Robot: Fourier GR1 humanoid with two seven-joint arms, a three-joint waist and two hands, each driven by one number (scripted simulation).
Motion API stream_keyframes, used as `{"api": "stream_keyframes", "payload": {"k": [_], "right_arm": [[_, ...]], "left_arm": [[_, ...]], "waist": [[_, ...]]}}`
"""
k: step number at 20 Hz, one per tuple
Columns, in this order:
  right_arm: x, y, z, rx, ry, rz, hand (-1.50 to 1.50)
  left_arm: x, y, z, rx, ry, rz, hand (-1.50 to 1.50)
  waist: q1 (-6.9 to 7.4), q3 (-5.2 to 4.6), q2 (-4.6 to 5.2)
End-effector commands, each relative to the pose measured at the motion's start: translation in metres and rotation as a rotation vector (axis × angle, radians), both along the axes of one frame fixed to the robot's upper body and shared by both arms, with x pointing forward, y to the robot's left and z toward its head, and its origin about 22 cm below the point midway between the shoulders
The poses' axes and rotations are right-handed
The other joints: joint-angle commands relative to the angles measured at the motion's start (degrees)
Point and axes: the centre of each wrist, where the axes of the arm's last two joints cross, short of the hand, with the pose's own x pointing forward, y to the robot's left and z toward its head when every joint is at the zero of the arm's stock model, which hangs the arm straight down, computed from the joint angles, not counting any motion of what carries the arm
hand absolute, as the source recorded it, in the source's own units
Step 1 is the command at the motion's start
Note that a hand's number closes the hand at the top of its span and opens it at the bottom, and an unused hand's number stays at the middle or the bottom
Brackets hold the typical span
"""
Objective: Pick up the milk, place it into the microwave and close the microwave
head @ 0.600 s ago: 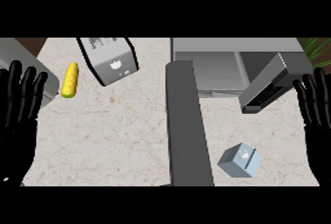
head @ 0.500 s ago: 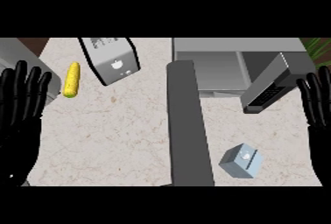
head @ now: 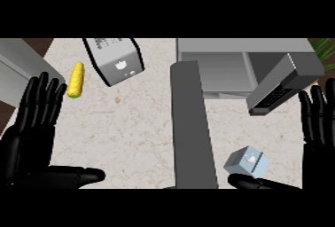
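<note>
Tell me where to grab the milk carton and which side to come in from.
Grip the milk carton across its flat side walls, probably coming from the right with the right hand, which is open nearby. The carton stands tilted just right of the open microwave door, so that door blocks a left approach.

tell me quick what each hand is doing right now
Left hand: open, fingers straight, holding nothing.
Right hand: open, fingers straight, holding nothing; the milk sits untouched beside it.
</note>
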Motion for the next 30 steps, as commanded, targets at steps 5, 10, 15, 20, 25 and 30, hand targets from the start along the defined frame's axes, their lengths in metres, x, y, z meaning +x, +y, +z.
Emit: {"api": "stream_keyframes", "payload": {"k": [5, 10, 15, 20, 25, 30], "right_arm": [[-0.004, -0.004, -0.018, 0.033, 0.041, -0.062, -1.5], [-0.006, -0.007, -0.042, 0.006, 0.1, -0.089, -1.5], [0.0, -0.007, -0.075, -0.001, 0.151, -0.105, -1.5], [-0.009, -0.004, -0.105, -0.013, 0.202, -0.132, -1.5], [-0.041, -0.017, -0.125, -0.027, 0.241, -0.138, -1.5], [-0.045, -0.035, -0.185, 0.001, 0.26, -0.182, -1.5]], "left_arm": [[-0.027, 0.003, -0.017, -0.032, 0.028, 0.007, -1.5], [-0.024, 0.003, -0.021, -0.011, 0.045, 0.022, -1.5], [-0.043, 0.011, -0.016, -0.018, 0.032, 0.019, -1.5], [-0.055, 0.001, -0.001, -0.036, 0.039, -0.014, -1.5], [-0.08, -0.006, -0.003, -0.023, 0.041, -0.009, -1.5], [-0.074, -0.006, 0.005, -0.026, 0.038, 0.006, -1.5]], "waist": [[0.14, 0.1, 0.05], [-0.03, 0.1, 0.08], [0.12, 0.1, 0.07], [0.11, 0.1, 0.05], [0.06, 0.09, -0.03], [0.03, 0.14, 0.04]]}}
